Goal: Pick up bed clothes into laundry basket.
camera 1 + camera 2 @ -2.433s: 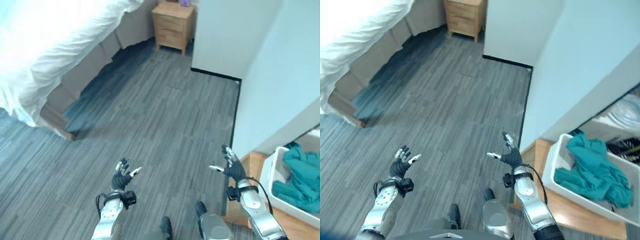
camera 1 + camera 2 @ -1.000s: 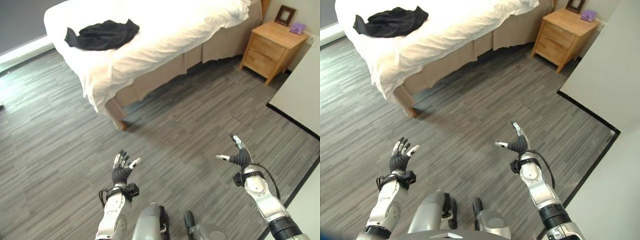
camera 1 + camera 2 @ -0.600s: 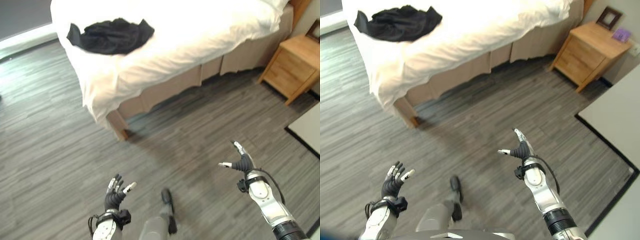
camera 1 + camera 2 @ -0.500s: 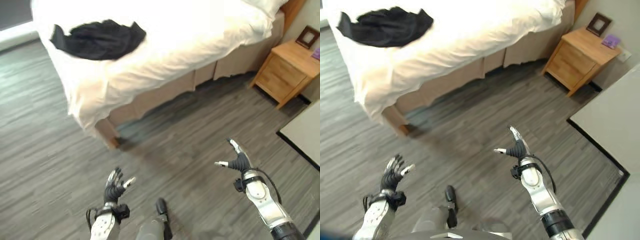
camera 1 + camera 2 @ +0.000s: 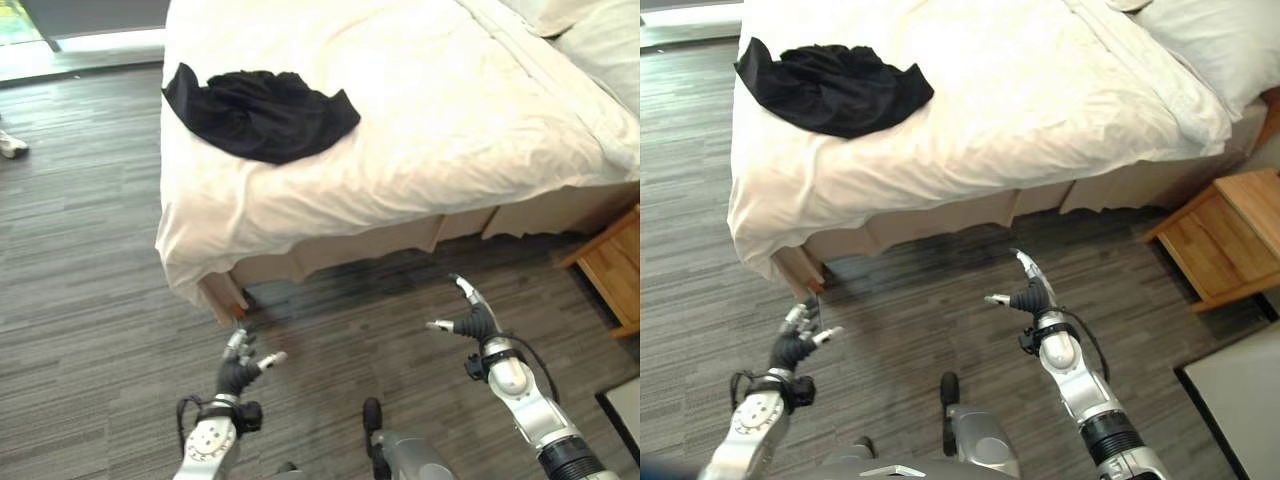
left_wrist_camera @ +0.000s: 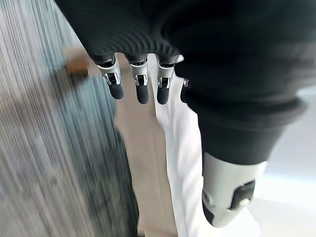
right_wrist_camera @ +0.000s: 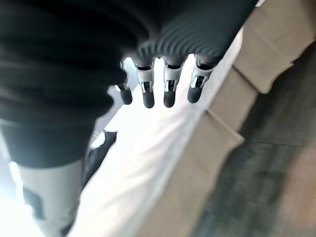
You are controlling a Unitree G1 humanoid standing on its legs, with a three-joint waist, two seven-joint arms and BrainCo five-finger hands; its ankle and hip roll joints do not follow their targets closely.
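We see a black garment (image 5: 258, 112) crumpled on the bed (image 5: 430, 120), lying on the white sheet near the bed's foot corner, well apart from both hands. Pillows (image 5: 1200, 40) sit at the bed's head end. A wooden nightstand (image 5: 1225, 245) stands beside the bed on that same side. The left hand (image 5: 238, 372) hangs over the grey plank floor (image 5: 90, 300) just short of the bed's corner leg (image 5: 222, 300), fingers straight and spread, holding nothing. The right hand (image 5: 470, 322) is raised over the floor near the bed's long side, fingers (image 7: 169, 91) straight, thumb apart, empty too. A shoe (image 5: 12, 146) shows on the floor beyond the bed's foot.
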